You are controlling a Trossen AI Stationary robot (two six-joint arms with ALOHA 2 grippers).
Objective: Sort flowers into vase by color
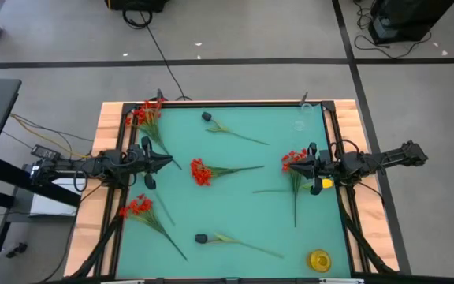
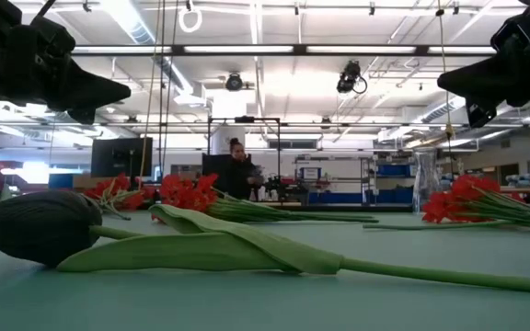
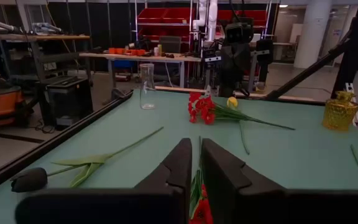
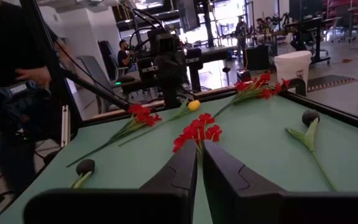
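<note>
Two grippers: both are held above the green mat (image 1: 235, 229), nothing is gripped by either.
Left gripper (image 1: 166, 161): poised at the mat's left side, fingers drawn close with only a narrow slot between them in the left wrist view, empty.
Right gripper (image 1: 292, 165): poised at the right side over a red flower (image 1: 294, 160), fingers likewise nearly together, empty.
Flowers: four red ones are spread over the mat, the central red flower (image 1: 201, 172) between the arms; two dark-headed flowers (image 1: 201, 237) lie near the far and near edges; a yellow flower (image 1: 326, 183) is just beside the right gripper.
Vases: a clear glass vase (image 1: 303, 110) stands at the far right corner, an amber vase (image 1: 319, 259) at the near right corner.
Step judged: first pick not yet begun.
Advice: fingers should be spread before descent, and the thin stem should be taken crosswise near the bloom.
</note>
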